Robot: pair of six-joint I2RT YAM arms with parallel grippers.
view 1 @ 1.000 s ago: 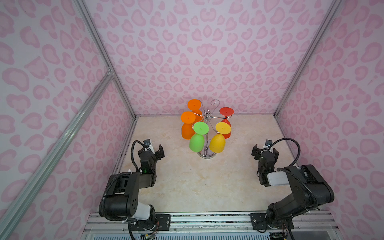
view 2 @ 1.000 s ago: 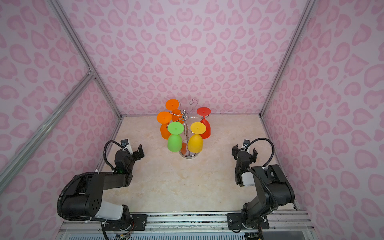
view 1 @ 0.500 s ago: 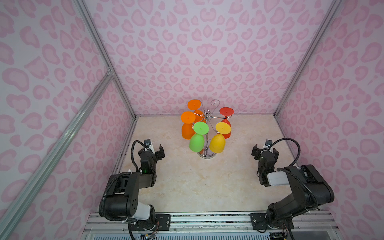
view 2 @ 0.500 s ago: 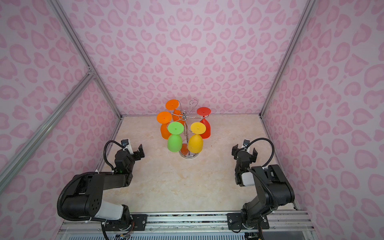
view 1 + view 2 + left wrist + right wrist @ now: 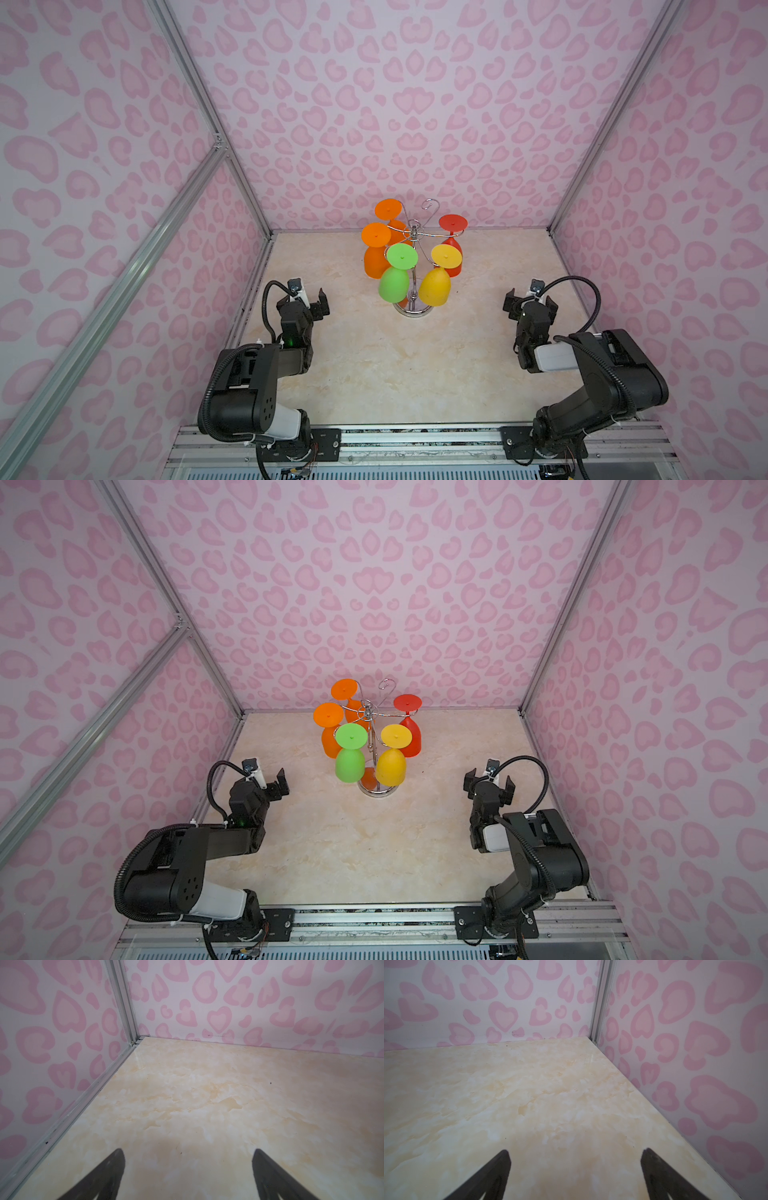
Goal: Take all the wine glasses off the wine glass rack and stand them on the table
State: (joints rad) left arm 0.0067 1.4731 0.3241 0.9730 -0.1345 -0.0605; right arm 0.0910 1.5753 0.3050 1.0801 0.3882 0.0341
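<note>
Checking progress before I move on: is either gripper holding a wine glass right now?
No, the left gripper and right gripper stand open and empty, apart from the wine glass rack.

Robot test cell, aluminium frame (image 5: 216,141), pink heart-print walls (image 5: 415,104), marble-look tabletop (image 5: 395,365)

In both top views the green glass (image 5: 393,284) at 7 o'clock of the pole and the yellow glass (image 5: 434,286) at 5 o'clock hide most of the base of the wine glass rack (image 5: 412,227). The rear orange glass (image 5: 388,209) (11 o'clock) shows little of its bowl. Both wrist views cut off the blurred jaws past their tips.
</note>
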